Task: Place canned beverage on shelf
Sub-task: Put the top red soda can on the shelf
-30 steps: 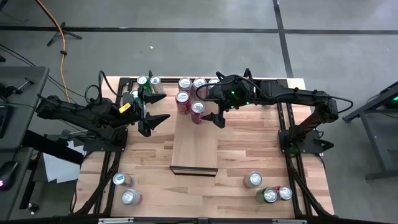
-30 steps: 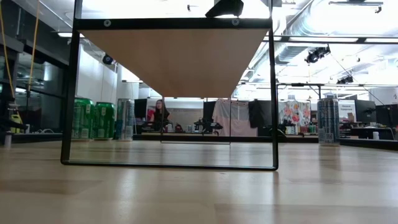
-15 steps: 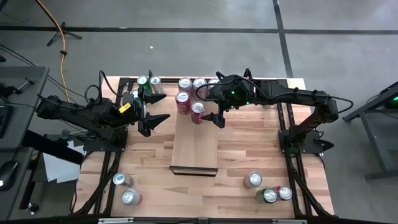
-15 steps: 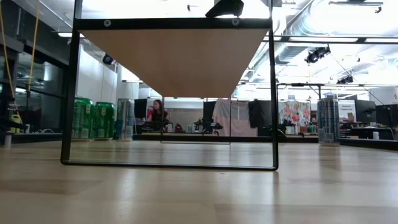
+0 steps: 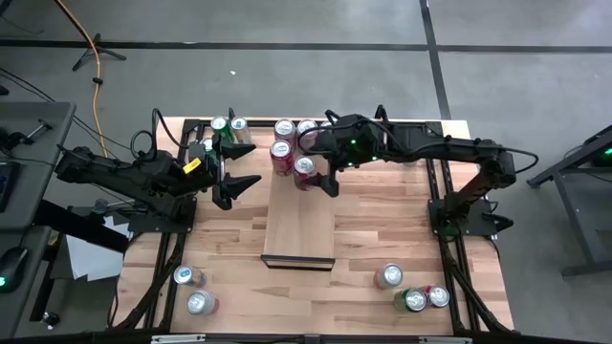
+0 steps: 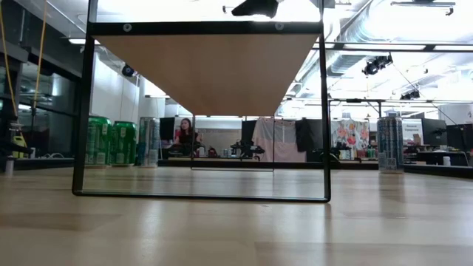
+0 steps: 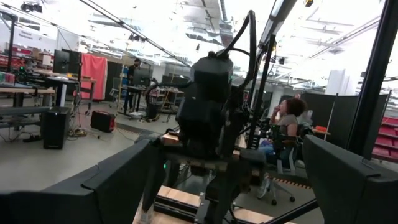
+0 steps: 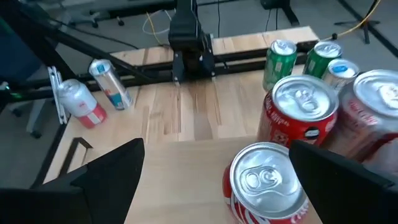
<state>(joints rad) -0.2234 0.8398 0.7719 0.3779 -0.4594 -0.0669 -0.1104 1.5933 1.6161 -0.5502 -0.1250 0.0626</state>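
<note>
- Two pincers gape wide, empty: right pincer [image 5: 323, 168] straddles a red can [image 5: 304, 172] on the shelf's [image 5: 299, 229] far end; left pincer [image 5: 241, 165] waits beside the shelf.
- Your closing could knock the neighbouring red can [image 5: 281, 157], standing just beside.
- Can: upright, silver top, unopened tab.

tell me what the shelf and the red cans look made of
Shelf: pale smooth wood by its faint grain, with a thin dark lip, maybe metal, at the near end. Red cans: likely aluminium, shiny silver lid with pull tab, glossy red printed sides.
</note>
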